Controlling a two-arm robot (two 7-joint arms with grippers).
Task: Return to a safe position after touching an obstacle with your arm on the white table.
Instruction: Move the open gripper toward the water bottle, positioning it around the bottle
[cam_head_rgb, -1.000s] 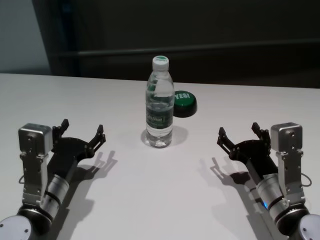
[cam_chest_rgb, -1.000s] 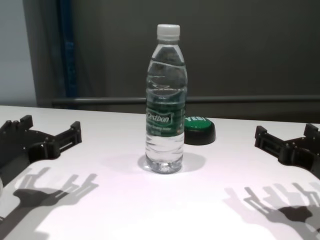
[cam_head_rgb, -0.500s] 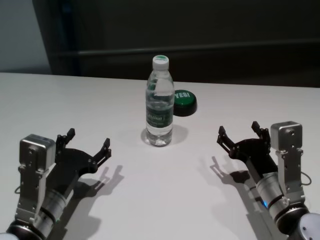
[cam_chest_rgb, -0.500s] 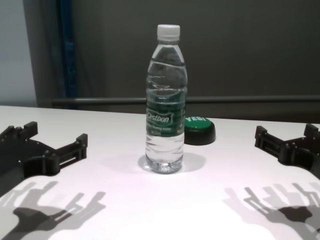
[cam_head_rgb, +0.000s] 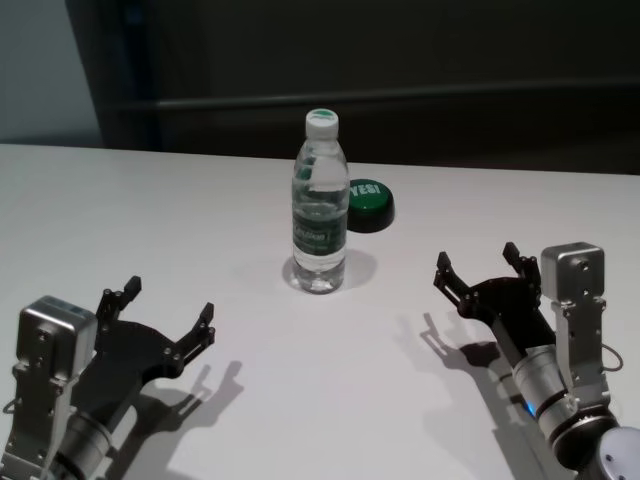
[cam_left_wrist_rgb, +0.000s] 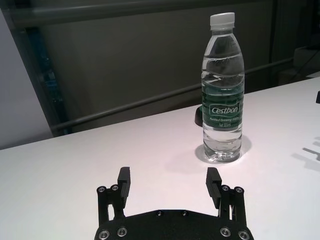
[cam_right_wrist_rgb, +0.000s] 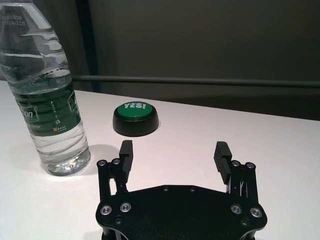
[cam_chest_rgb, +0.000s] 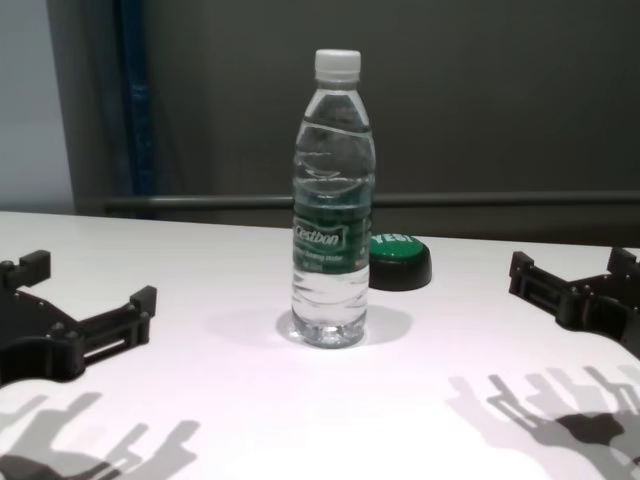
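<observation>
The bottle (cam_head_rgb: 319, 212) stands upright near the middle of the table (cam_head_rgb: 180, 215), with the green button (cam_head_rgb: 367, 204) just behind it on the far right, and nothing touches it. The left gripper (cam_head_rgb: 165, 311) hangs low over the near left of the table, fingers spread and empty, well apart from the bottle; that gap suits a retreat to a safe pose. The right gripper (cam_head_rgb: 478, 267) rests parked at the near right, also spread wide and holding nothing. Against a second ago, the left gripper has drawn back toward the near edge and perhaps slightly leftward, though that is hard to judge, while the bottle, button and right arm are unchanged.
</observation>
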